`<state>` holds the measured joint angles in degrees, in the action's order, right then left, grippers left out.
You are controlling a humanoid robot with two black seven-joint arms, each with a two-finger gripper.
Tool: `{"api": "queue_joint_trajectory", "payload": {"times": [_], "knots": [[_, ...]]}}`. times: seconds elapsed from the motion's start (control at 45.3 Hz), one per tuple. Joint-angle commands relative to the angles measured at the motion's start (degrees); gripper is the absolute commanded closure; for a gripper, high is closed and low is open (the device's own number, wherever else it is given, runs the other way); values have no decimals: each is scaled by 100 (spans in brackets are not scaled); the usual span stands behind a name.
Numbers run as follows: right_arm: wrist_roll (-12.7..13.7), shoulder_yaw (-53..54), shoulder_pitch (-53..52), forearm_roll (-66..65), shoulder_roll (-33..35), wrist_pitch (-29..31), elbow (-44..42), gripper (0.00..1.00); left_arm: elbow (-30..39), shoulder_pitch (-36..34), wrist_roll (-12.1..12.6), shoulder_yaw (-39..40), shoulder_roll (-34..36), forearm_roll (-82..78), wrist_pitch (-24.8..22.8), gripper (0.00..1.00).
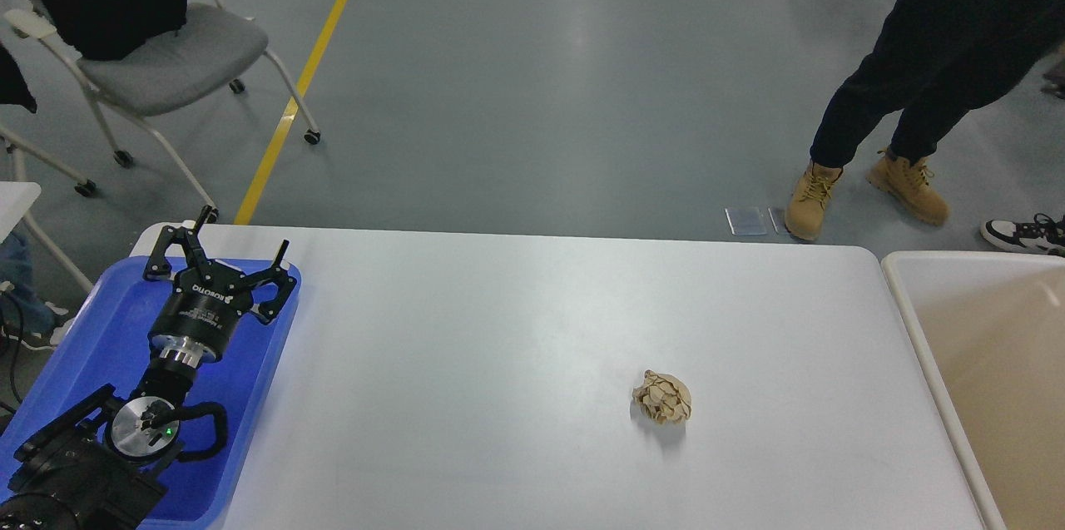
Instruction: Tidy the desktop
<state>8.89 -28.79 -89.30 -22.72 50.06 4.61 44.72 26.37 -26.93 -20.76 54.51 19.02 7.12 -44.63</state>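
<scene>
Nearest the camera, the left gripper (pixel 225 251) hung over the blue tray (pixel 250 397) at the desktop's (pixel 466 364) left end, fingers spread wide and empty. Right of centre on the white desktop sat a brown wad, probably crumpled paper (pixel 662 397). Just beside its right edge stood the beige tub (pixel 915 330).

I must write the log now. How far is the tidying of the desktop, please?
Almost done: the desktop is nearly bare. In hand: nothing; the left gripper hangs open and empty above the blue tray. The right arm is not in view. Left: one crumpled paper ball lies near the beige tub.
</scene>
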Motion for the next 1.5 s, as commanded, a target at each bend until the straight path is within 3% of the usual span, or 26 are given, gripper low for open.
{"api": "queue_joint_trajectory", "payload": {"times": [0.0,0.243,0.419,0.618,1.081,1.478], "knots": [[42,-891,-1115,-22,109,-13,995,1,0,-6,2,-2,-3,0,-2,1],[34,-1751,-1924,171,4,49,1680,1,0,-6,2,-11,-3,0,-2,1],[-45,-3297,-2882,1005,-707,22,2260,1,0,-6,2,-2,-3,0,-2,1],[-590,-4494,-3489,1710,-1543,-4,3016,1,0,-6,2,-2,-3,0,-2,1],[-872,-4618,-4174,1639,-2036,110,4906,0,0,3,2,-2,5,0,-2,1],[-960,-4469,-5036,1701,-3028,1243,5328,0,0,3,2,7,5,0,7,1]]}}
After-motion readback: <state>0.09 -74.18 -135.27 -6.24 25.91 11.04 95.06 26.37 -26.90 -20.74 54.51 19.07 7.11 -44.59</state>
